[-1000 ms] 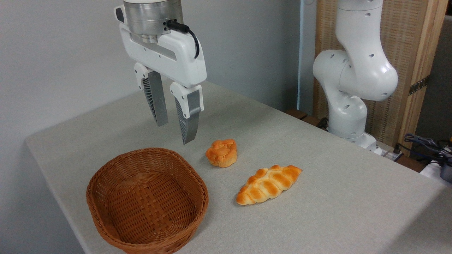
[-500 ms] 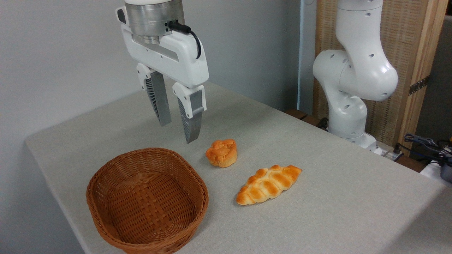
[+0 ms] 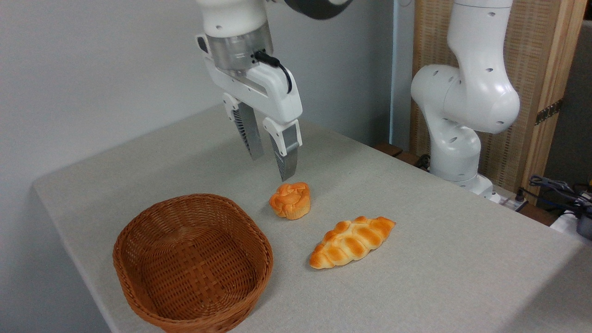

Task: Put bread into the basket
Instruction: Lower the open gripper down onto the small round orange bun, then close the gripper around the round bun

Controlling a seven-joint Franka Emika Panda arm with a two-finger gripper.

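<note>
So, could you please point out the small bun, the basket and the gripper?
small bun (image 3: 290,200), fixed camera, lumpy top.
basket (image 3: 259,240), fixed camera, right rim.
gripper (image 3: 272,167), fixed camera, between the fingertips.

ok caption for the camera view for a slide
Open gripper above the bread, empty basket beside it.

Looks like a robotics lab: white robot arm (image 3: 462,92) mounted beside a grey-topped table (image 3: 439,259), bare grey wall (image 3: 92,69), wood-framed screen panel (image 3: 541,69) behind, loose cables (image 3: 555,189) at the right edge. Fake bread props.
</note>
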